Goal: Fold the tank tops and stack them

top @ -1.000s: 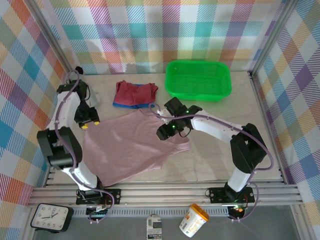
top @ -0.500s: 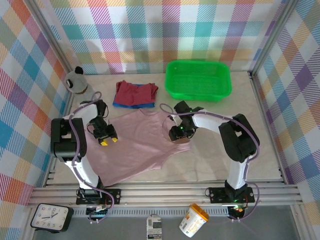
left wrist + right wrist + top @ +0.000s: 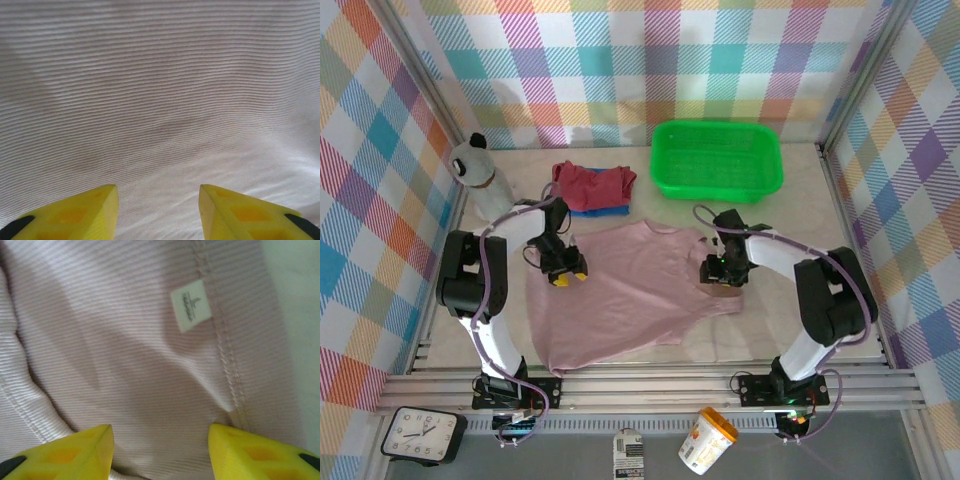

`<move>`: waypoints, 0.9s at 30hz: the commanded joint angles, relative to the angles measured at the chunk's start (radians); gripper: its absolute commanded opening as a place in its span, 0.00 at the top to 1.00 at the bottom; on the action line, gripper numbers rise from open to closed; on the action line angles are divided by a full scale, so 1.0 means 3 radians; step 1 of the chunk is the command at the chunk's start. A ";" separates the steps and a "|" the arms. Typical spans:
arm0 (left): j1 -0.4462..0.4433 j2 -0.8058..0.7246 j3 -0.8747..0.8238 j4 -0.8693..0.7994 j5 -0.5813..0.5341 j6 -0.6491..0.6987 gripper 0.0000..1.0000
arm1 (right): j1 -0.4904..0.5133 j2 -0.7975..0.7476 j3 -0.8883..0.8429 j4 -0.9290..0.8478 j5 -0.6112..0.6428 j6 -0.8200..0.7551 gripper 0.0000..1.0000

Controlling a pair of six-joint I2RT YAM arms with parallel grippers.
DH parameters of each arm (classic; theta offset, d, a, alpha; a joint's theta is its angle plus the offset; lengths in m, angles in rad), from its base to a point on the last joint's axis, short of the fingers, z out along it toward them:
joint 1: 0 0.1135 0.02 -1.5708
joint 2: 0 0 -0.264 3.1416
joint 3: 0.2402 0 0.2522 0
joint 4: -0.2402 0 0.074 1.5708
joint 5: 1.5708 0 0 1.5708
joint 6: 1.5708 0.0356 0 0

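blue tank top (image 3: 600, 209) mostly hidden, label (image 3: 190, 306) print illegible

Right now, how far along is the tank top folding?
Looks done: the dark red tank top lies folded on the blue tank top at the back. In hand: the pink tank top lies spread flat, with the left gripper and right gripper down on it, jaws apart. Left: fold the pink one and stack it on that pile.
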 commanded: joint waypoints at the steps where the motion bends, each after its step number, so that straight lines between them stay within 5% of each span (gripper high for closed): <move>1: -0.0005 -0.0258 0.0154 -0.0101 -0.0021 -0.0079 0.52 | -0.0312 -0.0209 -0.0130 -0.0255 0.0119 0.0077 0.46; 8: 0.0388 -0.0303 0.0271 -0.0100 -0.0694 -0.0043 0.51 | -0.0383 -0.0645 0.0068 -0.0140 -0.0273 -0.0413 0.44; 12: 0.0737 -0.0153 0.0339 0.0177 -0.0652 -0.0018 0.51 | -0.0164 -0.0703 0.0296 0.0371 -0.0492 -0.0787 0.42; 18: 0.0965 0.0196 0.0693 0.0295 -0.0575 0.0151 0.52 | 0.0210 -0.0152 0.0853 0.0726 -0.0740 -0.1242 0.41; 27: 0.0972 0.0623 0.0960 0.0279 -0.0346 0.0360 0.58 | 0.0564 0.1122 0.2116 0.0319 -0.0549 -0.1952 0.44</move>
